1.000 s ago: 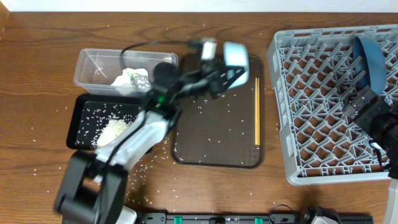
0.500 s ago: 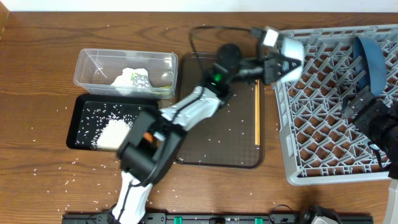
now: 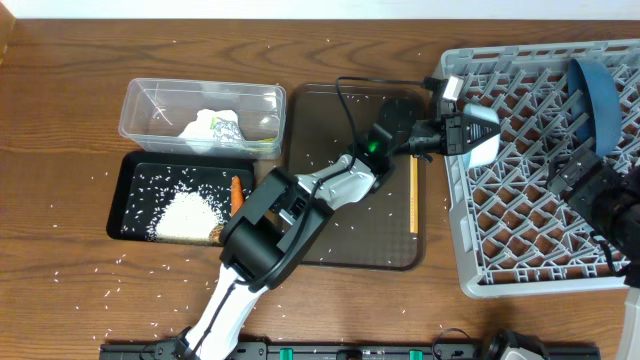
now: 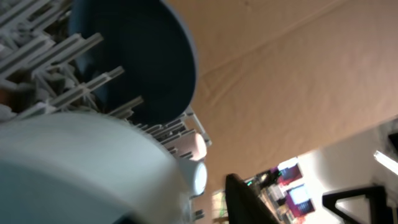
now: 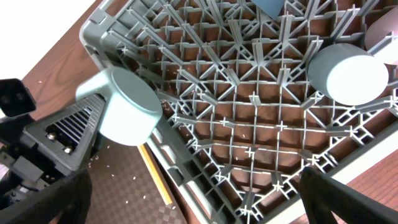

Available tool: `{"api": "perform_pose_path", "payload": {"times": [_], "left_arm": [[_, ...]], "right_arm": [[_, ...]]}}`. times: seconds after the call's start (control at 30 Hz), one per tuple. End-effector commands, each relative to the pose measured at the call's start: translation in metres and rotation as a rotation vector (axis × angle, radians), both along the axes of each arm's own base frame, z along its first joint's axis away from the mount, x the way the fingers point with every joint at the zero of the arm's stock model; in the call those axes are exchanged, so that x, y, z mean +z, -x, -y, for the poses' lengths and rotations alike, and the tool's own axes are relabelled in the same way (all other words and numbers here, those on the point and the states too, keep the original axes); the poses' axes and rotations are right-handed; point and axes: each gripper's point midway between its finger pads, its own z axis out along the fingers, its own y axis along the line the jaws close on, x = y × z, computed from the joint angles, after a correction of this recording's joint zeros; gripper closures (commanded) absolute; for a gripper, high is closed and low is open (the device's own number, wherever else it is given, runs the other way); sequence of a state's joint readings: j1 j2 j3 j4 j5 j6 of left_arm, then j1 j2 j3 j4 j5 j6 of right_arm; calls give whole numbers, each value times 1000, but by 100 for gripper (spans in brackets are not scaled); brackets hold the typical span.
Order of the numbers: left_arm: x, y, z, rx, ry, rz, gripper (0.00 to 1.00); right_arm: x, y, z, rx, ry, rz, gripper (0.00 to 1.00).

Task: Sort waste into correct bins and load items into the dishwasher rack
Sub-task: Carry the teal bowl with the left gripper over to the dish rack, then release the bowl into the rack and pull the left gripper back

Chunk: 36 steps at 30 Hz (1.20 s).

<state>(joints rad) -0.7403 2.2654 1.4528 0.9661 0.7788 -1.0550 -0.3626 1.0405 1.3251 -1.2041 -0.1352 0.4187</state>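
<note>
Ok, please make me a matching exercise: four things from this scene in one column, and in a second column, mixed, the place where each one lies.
Things:
1. carrot
2. tissue
3. chopsticks
4. plate

Places:
A. rack
B. clear tub
C. brown tray
D. black tray

Pairs: 1-D, 2-B, 3-C, 4-A
</note>
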Motion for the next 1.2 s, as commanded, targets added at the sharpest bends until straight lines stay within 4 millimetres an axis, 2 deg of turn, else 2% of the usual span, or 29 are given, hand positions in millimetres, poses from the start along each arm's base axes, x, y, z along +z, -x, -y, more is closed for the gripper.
{"api": "perform_pose_path", "payload": {"times": [0.0,0.07,0.27,0.4,0.5,0.57,0.63,0.67,0.7,0.73,0.83,0.9,1.03,1.17], "left_arm": [[-2,-10,-1,19,-1,-25,58],[-8,-15,-5,26,-19,-44,51],[-33,-30,-24,30,-104,-115,46],[-34,-37,-36,17,-108,-91,43],[-33,-43,-44,14,-108,-77,33],[-33,-45,-48,9,-110,-51,22],[-32,-51,-54,18,-109,-43,19],[-32,-52,-56,20,-108,-43,12],[-32,-55,-59,24,-106,-41,0],[-31,-58,-62,31,-105,-39,2],[-22,-71,-77,62,-96,-24,2],[-10,-80,-91,84,-84,-7,2],[28,-95,-123,119,-51,52,2],[73,-100,-157,167,-61,130,2]], "right_arm": [[4,1,3,-25,-9,9,1],[4,2,3,-23,-8,4,1],[3,3,3,-23,-9,1,1],[3,3,3,-23,-9,2,1],[4,2,3,-23,-9,4,1],[4,2,3,-23,-9,4,1],[3,3,3,-23,-10,2,1],[3,3,3,-23,-10,1,1],[3,3,3,-23,-10,1,1],[3,3,3,-23,-10,1,1],[3,3,2,-14,-6,2,1],[5,0,-4,62,5,15,1],[15,-8,-38,337,-18,95,1],[24,-10,-62,480,-67,161,1]]}}
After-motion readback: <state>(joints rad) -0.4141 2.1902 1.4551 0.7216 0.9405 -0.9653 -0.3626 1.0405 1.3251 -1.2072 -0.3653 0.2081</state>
